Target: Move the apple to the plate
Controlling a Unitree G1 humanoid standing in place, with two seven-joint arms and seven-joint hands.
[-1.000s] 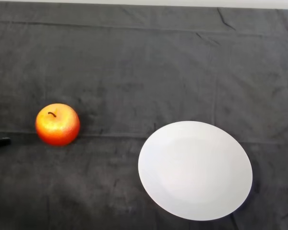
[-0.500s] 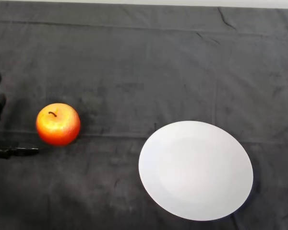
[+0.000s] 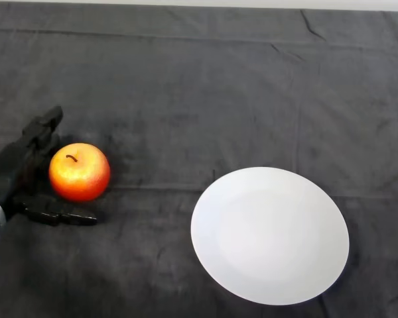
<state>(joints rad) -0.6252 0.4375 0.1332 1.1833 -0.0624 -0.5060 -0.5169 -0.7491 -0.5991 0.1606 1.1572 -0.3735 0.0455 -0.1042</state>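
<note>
Flanking the apple near the table's left edge, hand spread, not gripping; plate lies well right.

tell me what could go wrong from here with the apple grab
The left hand is open around the apple's left side, fingers behind it and thumb in front, not yet closed. A round apple may roll right across the dark cloth if the fingers bump it before closing. The white plate lies apart to the right, so a loose grasp could drop the apple on the way over.
</note>
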